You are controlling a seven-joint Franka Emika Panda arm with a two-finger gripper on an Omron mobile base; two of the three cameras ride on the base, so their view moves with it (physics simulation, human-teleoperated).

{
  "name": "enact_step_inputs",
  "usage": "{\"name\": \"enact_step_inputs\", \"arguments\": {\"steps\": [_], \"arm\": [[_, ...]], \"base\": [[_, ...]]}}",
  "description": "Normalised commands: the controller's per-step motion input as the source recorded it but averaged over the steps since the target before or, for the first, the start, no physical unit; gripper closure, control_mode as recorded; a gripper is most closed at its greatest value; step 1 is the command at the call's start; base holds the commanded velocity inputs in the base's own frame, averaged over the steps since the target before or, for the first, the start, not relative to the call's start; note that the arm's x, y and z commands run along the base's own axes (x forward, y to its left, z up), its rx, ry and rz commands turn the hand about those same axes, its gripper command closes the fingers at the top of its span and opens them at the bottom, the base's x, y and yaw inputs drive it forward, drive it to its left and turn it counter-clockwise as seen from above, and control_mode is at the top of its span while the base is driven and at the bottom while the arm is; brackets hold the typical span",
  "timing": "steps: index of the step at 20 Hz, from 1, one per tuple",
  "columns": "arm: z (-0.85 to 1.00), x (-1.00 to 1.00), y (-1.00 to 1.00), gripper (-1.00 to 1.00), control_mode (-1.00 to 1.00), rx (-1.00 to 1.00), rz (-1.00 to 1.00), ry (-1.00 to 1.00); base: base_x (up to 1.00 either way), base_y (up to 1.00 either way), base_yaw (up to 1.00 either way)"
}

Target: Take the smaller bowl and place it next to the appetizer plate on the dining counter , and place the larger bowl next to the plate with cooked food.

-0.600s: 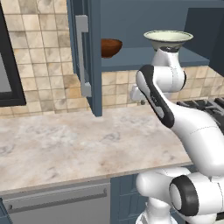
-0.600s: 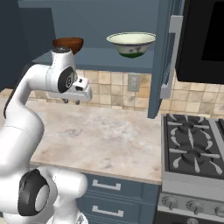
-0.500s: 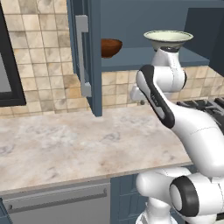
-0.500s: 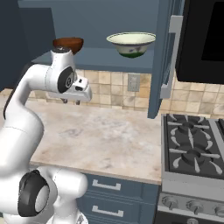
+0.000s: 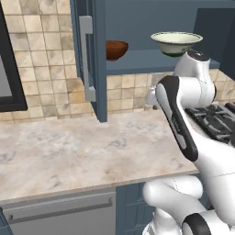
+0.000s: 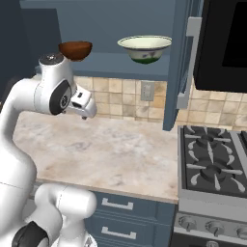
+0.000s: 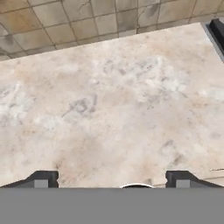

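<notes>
The smaller bowl point(image 6: 75, 50) and the larger bowl point(image 6: 144, 48) both sit on the open cabinet shelf point(image 6: 111, 62) above the bench point(image 6: 111, 149), the larger one to the right of the smaller. The gripper point(image 7: 111, 179) hangs below that shelf, pointing down at the bench. Its fingers point(image 7: 41, 179) are spread wide and hold nothing.

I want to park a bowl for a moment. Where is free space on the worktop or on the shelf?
The marble worktop is bare from the tiled backsplash to its front edge, left of the stove. The open cabinet shelf is tighter: the smaller bowl and the larger bowl leave a gap between them.
</notes>
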Motion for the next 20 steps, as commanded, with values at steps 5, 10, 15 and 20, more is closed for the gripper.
{"name": "enact_step_inputs", "arguments": {"steps": [5, 10, 15, 20], "arm": [[0.96, -0.24, -0.24, -1.0, -1.0, 0.28, -0.17, -0.07], [1.0, -0.04, -0.07, -1.0, -1.0, 0.25, -0.05, -0.12], [0.94, 0.14, 0.0, -1.0, -1.0, 0.26, -0.01, -0.31], [0.54, 0.32, 0.09, -1.0, -1.0, 0.25, -0.07, -0.28]], "base": [[0.0, 0.0, 0.0], [0.0, 0.0, 0.0], [0.0, 0.0, 0.0], [0.0, 0.0, 0.0]]}}
